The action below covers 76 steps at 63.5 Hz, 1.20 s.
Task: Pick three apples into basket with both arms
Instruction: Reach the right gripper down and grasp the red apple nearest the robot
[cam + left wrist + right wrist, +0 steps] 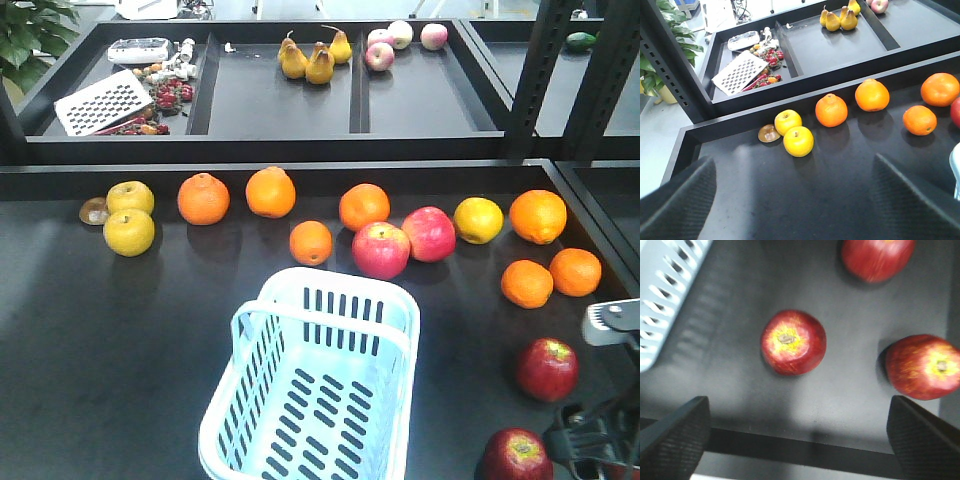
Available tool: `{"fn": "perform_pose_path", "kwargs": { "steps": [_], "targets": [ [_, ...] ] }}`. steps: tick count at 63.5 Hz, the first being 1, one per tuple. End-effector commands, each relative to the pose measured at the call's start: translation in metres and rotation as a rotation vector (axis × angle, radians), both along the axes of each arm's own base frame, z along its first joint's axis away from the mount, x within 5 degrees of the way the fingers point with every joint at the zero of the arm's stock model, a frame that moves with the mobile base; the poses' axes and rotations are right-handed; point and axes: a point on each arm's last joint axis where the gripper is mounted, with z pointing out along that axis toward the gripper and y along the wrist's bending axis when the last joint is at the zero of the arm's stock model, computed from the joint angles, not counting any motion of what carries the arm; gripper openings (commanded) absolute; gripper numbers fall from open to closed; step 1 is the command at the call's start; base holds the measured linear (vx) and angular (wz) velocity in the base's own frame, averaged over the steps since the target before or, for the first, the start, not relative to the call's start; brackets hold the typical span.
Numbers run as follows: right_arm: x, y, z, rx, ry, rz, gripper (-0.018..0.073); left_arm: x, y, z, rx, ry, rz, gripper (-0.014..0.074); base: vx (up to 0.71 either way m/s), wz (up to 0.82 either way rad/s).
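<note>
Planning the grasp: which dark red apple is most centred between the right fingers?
The dark red apple nearest the pale blue plastic basket; the other two lie off-centre.

No legible text, labels, numbers; white pack (138, 48) perhaps too blurry.

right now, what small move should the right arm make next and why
Probably lower the right claw onto the middle apple. Its jaws stand open, that apple lies centred just ahead of them, untouched, and the basket holds no apples yet.
</note>
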Motion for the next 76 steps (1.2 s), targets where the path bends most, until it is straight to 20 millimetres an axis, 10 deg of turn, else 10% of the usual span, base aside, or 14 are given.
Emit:
{"fn": "perform_pose_path", "kwargs": {
  "steps": [1,32,76],
  "targets": [
    [0.019,0.0,-0.001,-0.003,-0.015,0.005,0.0667,0.0,0.0,0.014,-0.014,-0.089,-0.003,0.059,0.0,0.0],
    [0.069,0.01,-0.034,0.026,0.167,0.065,0.0645,0.0,0.0,0.014,-0.014,-0.089,-0.003,0.059,0.0,0.0],
    [0.092,0.027,-0.11,-0.069,0.304,0.113,0.0628,0.0,0.0,0.014,-0.014,-0.089,-0.003,0.059,0.0,0.0]
  ]
}}
